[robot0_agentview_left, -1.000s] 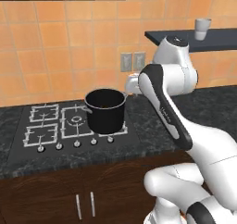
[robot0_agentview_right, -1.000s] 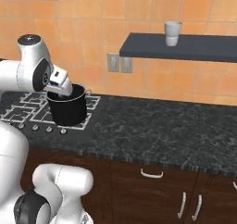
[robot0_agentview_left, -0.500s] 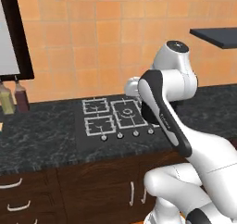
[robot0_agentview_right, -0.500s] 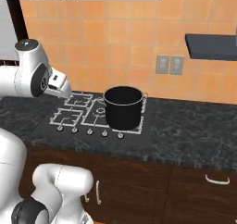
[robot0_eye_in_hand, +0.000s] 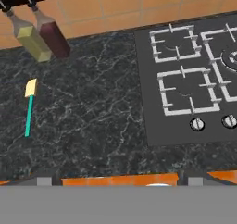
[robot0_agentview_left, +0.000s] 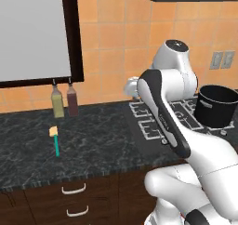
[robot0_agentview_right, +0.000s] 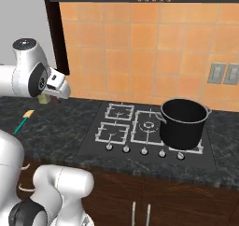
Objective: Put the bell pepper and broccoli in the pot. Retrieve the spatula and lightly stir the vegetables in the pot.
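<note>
A dark marbled counter (robot0_agentview_left: pixel 93 145) runs along an orange tiled wall. Toward its left end, near the back edge, stand two bottles side by side: a yellow-green bottle (robot0_agentview_left: pixel 57 103) and, just right of it, a dark red bottle (robot0_agentview_left: pixel 73 101), both below a dark-framed window. In front of them, midway between the back and front edges, the spatula (robot0_agentview_left: pixel 55 139) lies flat, with a teal handle and a pale yellow blade pointing toward the wall. Further right, a black five-burner stove (robot0_agentview_right: pixel 144 131) is set into the counter, knobs along its front edge. The pot (robot0_agentview_right: pixel 183 123), deep and black, sits on the front right burner; what it holds cannot be seen from here. The white arm reaches out above the counter left of the stove. Its fingers are apart.
</note>
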You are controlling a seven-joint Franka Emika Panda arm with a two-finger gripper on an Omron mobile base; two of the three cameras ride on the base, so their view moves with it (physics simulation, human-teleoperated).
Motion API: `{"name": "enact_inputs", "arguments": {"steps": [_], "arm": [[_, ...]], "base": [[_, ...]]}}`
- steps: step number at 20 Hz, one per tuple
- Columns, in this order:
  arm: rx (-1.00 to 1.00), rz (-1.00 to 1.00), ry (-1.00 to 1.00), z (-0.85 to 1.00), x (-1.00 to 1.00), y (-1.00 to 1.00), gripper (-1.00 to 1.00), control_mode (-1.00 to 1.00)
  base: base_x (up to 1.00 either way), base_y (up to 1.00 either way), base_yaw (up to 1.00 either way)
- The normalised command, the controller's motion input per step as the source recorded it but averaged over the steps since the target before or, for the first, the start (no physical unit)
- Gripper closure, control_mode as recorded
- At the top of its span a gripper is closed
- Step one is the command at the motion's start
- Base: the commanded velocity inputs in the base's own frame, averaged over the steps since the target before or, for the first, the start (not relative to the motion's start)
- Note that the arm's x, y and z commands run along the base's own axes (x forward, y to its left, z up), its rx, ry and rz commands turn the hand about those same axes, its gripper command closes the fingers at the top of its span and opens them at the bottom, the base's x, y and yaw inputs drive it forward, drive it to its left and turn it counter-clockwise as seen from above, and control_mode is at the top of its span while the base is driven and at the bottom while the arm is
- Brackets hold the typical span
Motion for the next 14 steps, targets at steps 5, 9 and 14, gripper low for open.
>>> {"name": "enact_inputs", "arguments": {"steps": [5,9,14], "arm": [[-0.09,0.09,-0.01,0.0,0.03,0.31,-1.0,-1.0],[-0.41,0.62,-0.03,-0.04,-0.21,0.83,-1.0,-1.0],[-0.46,0.84,0.0,-0.03,-0.42,0.44,-1.0,-1.0]], "base": [[0.31,0.19,0.0],[0.0,0.0,0.0],[0.0,0.0,0.0]]}}
